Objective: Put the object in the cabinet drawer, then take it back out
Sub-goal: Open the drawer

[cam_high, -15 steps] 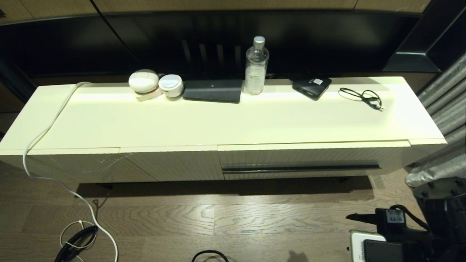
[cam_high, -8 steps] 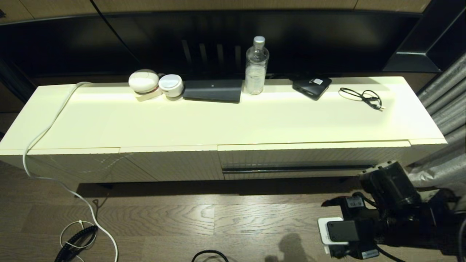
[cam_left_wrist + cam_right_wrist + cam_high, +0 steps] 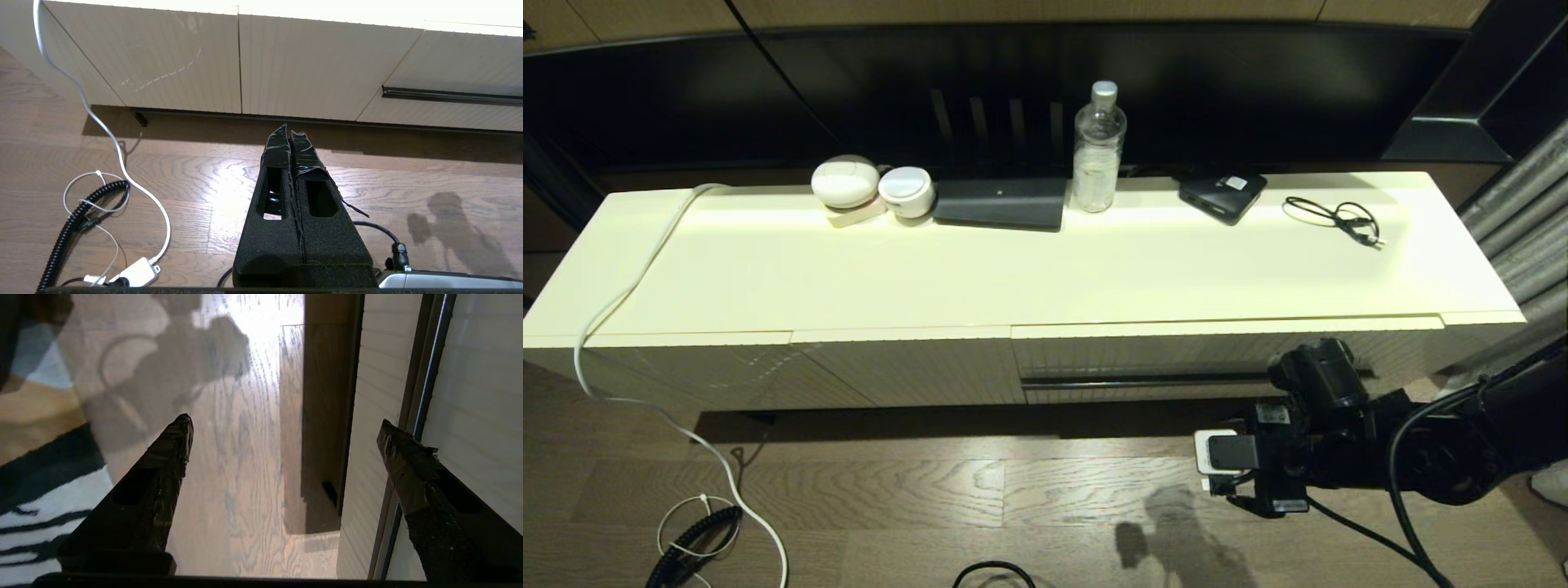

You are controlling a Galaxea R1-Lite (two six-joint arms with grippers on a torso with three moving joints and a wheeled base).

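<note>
The black compact umbrella is in none of the views. The cabinet drawer (image 3: 1217, 355), cream with a ribbed front and a long dark handle slot (image 3: 1160, 380), is closed at the cabinet's right half; it also shows in the left wrist view (image 3: 457, 65). My right arm (image 3: 1339, 445) hangs low before the drawer's right part. The right gripper (image 3: 286, 424) is open and empty over the floor, and one fingertip (image 3: 392, 435) lies against the view of the drawer's slot (image 3: 425, 375). My left gripper (image 3: 291, 130) is shut on nothing, low above the floor before the cabinet's doors.
On the cabinet top (image 3: 1013, 269) stand a clear bottle (image 3: 1098, 151), a flat black box with a white sticker (image 3: 1223, 194), a thin cable coil (image 3: 1335, 219), a flat black slab (image 3: 1001, 203) and two white round devices (image 3: 870, 186). A white cable (image 3: 621, 310) runs down to the floor.
My right arm has sunk lower, out of the lower right corner and swung left and forward, up to the drawer front. Nothing on the cabinet top has moved.
</note>
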